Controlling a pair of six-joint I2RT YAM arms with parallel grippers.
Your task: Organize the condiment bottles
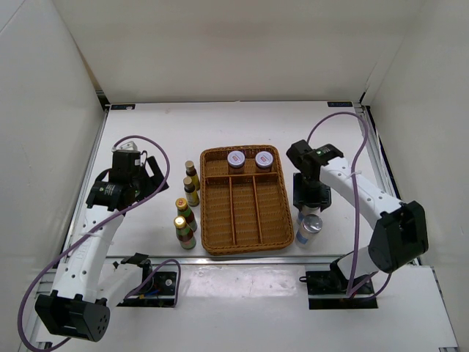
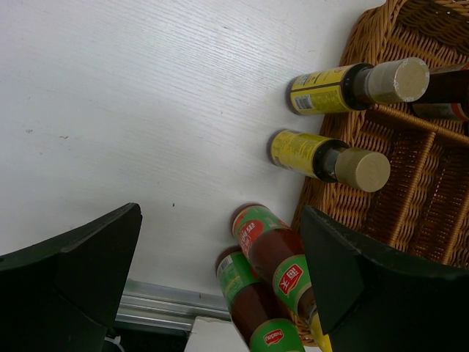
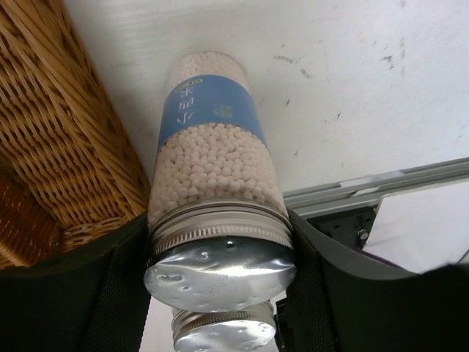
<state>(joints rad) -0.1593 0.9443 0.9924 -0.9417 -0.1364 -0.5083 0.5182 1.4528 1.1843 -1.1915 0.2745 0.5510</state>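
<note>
Condiment bottles (image 1: 183, 229) are standing in three groups in my top view. I'm seeing four gold-capped bottles (image 1: 192, 189) just left of the wicker tray (image 1: 245, 249), two purple-lidded jars (image 1: 235, 159) in its far compartments, and two silver-capped bottles (image 1: 312, 225) just right of it, under the right gripper (image 1: 311, 210). From the left wrist, I'm watching the left gripper (image 2: 220, 220) hanging wide open over bare table, left of the gold-capped bottles. From the right wrist, both fingers (image 3: 337, 286) are clamping one silver cap.
</note>
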